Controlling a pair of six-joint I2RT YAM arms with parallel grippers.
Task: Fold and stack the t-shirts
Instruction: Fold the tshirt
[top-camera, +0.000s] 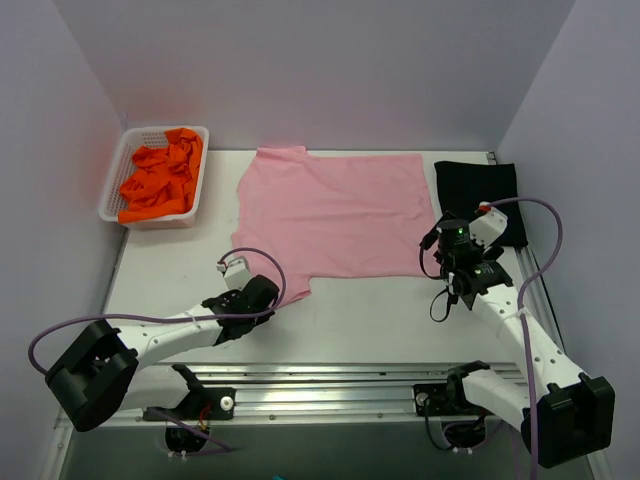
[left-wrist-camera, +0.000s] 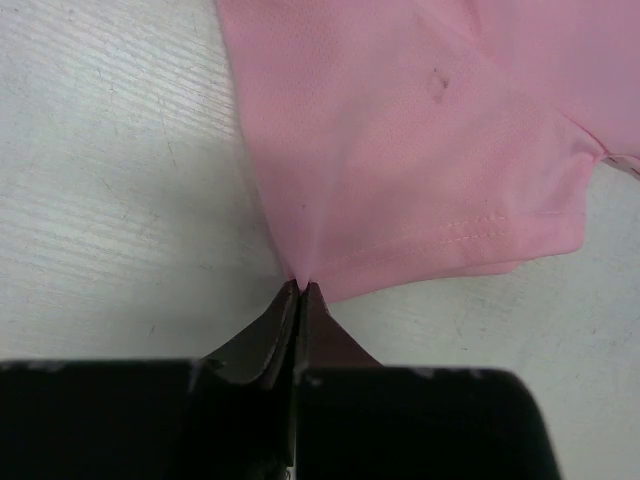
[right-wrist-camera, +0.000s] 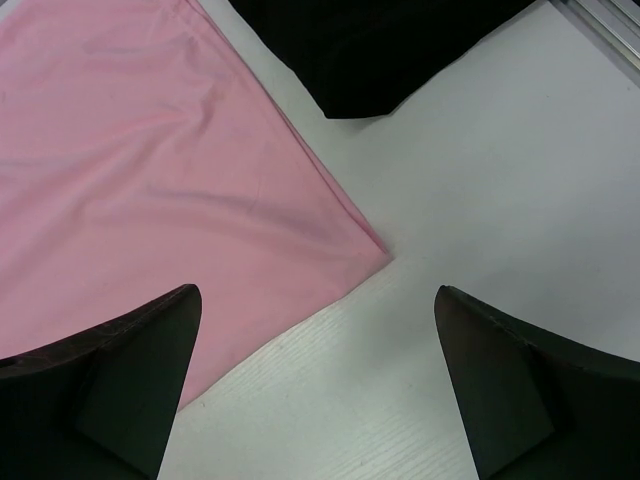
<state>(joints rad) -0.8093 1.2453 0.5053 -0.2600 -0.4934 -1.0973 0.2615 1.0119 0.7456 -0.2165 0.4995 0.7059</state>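
A light pink t-shirt (top-camera: 335, 210) lies spread flat in the middle of the table. My left gripper (top-camera: 272, 296) is shut on its near-left sleeve corner (left-wrist-camera: 302, 280), pinching the hem. My right gripper (top-camera: 452, 262) is open and empty, hovering well above the shirt's near-right bottom corner (right-wrist-camera: 375, 250). A folded black t-shirt (top-camera: 478, 190) lies at the back right, seen also in the right wrist view (right-wrist-camera: 380, 45). Bright orange t-shirts (top-camera: 160, 178) are piled in the white basket (top-camera: 118, 185) at the back left.
White walls close in the table on the left, back and right. A metal rail (top-camera: 330, 380) runs along the near edge. Bare white tabletop (top-camera: 380, 320) lies between the arms.
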